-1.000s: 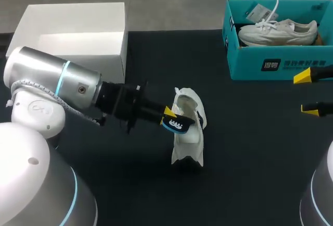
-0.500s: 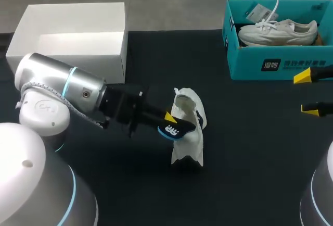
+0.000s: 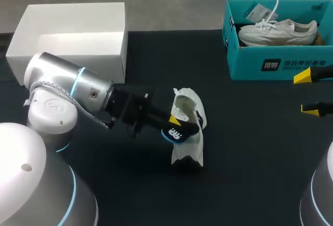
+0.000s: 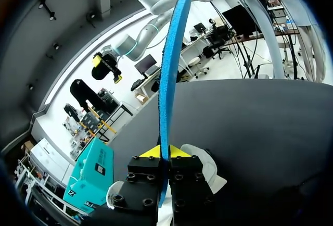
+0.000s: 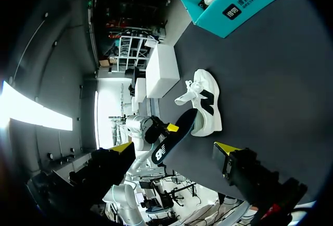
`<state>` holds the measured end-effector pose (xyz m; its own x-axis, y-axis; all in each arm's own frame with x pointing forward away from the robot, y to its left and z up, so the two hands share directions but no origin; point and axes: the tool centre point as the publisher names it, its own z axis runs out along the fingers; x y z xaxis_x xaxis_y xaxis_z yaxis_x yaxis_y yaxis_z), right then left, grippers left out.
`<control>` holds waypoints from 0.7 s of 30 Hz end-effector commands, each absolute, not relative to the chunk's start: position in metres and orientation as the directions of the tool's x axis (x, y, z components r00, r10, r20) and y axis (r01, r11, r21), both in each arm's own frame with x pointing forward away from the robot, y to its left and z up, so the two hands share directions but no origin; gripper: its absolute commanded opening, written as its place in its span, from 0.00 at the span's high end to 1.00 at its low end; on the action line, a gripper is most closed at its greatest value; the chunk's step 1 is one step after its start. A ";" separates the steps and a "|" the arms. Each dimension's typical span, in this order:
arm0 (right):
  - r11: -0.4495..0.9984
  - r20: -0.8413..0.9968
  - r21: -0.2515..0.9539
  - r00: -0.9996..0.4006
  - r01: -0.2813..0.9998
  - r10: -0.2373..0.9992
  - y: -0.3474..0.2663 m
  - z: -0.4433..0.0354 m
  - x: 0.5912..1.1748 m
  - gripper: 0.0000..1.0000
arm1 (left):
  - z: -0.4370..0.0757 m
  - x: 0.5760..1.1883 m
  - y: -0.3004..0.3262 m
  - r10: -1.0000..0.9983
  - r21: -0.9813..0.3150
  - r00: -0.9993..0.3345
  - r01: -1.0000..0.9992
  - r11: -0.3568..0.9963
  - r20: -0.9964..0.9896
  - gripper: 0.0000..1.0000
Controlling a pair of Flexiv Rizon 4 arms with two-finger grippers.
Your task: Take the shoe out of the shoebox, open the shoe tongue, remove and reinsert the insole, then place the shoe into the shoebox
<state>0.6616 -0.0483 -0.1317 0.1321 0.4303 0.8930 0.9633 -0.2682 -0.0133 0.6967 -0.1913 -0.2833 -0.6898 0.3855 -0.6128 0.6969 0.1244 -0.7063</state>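
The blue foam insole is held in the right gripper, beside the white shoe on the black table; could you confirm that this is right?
Not quite: the blue foam insole is held in the left gripper, as the head view shows; the right gripper is open and empty. The insole is indeed beside the white shoe on the black table.

Soft even light (faint shadows)

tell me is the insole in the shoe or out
Out. The left gripper is shut on the blue insole, held beside the white shoe, not inside it.
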 end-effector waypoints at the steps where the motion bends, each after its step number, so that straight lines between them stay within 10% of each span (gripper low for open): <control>1: -0.275 0.891 -0.012 0.135 0.961 0.433 -0.048 -0.131 0.657 0.00 | -0.284 0.697 -0.196 0.389 -0.708 -0.691 0.695 0.124 -0.610 1.00; 21: -0.275 0.891 -0.012 0.135 0.961 0.433 -0.048 -0.131 0.657 0.00 | -0.246 0.676 -0.192 0.362 -0.687 -0.652 0.726 0.044 -0.666 1.00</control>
<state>0.6617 -0.0483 -0.1317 0.1321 0.4303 0.8929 0.9633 -0.2682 -0.0133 0.6811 -0.1981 -0.2506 -0.6516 0.3629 -0.6662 0.7244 0.0368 -0.6884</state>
